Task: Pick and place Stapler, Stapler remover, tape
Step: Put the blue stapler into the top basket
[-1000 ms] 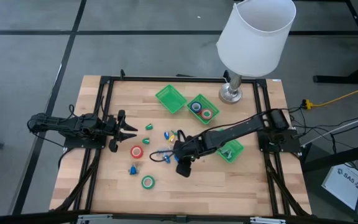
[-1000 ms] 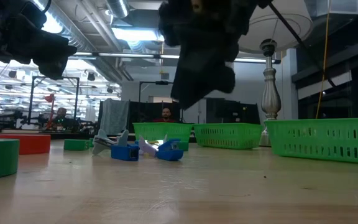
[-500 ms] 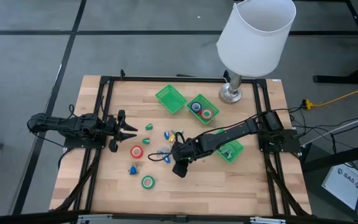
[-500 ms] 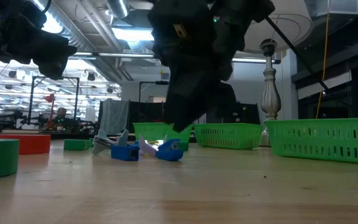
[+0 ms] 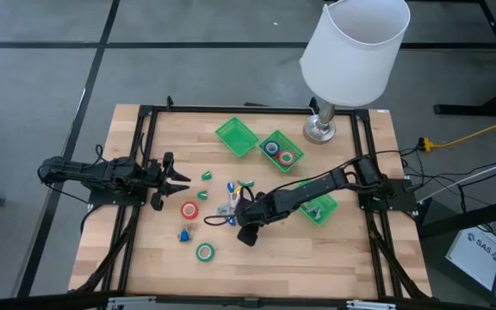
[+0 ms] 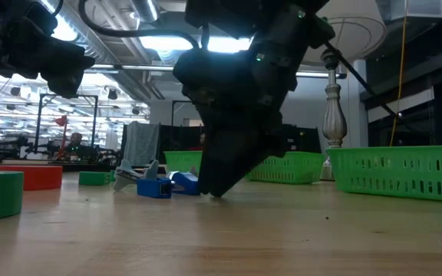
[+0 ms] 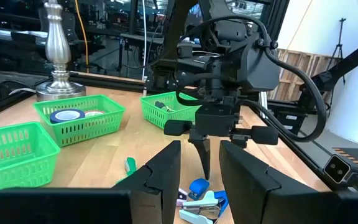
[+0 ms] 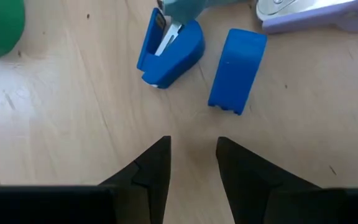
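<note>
Right claw (image 5: 243, 234) lowered over blue office pieces at the middle of the table (image 5: 351, 258).

Its fingers (image 8: 151, 168) are being held apart and empty, just short of a blue staple remover (image 8: 169, 46) and a blue block (image 8: 237, 71) beside a lilac stapler (image 8: 309, 15). Ring-shaped tape rolls are lying lower left: red (image 5: 189, 209), green (image 5: 205, 252). The left claw (image 5: 179, 179), parted and empty, is waiting at mid-left.

A grey floor (image 5: 50, 60) surrounds the wooden table (image 5: 291, 250); a white-shaded lamp (image 5: 356, 47) stands at its far edge.
</note>
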Controlling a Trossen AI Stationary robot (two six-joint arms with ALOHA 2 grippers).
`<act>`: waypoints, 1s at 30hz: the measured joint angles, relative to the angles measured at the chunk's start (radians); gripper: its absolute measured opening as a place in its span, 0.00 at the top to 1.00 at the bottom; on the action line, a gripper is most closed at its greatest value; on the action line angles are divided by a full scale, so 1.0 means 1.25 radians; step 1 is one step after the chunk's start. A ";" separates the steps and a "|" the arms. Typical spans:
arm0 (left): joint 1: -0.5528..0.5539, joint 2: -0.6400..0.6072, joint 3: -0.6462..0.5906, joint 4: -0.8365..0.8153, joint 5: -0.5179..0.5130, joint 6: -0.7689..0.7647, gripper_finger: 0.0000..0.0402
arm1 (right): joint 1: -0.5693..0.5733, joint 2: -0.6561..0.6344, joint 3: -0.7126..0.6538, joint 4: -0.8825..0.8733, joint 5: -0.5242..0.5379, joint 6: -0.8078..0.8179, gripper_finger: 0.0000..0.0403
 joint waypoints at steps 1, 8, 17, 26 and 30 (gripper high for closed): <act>0.000 0.000 0.000 0.000 0.000 0.000 0.73 | -0.002 0.000 0.000 0.000 0.001 0.000 0.66; 0.000 0.000 0.000 0.000 0.000 0.000 0.73 | -0.025 0.001 0.012 -0.004 0.030 -0.064 0.66; 0.000 0.000 0.000 0.000 0.000 0.000 0.73 | -0.049 0.007 0.029 0.028 0.067 -0.141 0.66; 0.000 0.000 0.000 0.000 0.000 0.000 0.73 | -0.051 0.014 0.030 0.035 0.100 -0.224 0.66; 0.000 0.000 0.000 0.000 0.000 0.000 0.73 | -0.059 0.013 0.030 0.032 0.107 -0.245 0.67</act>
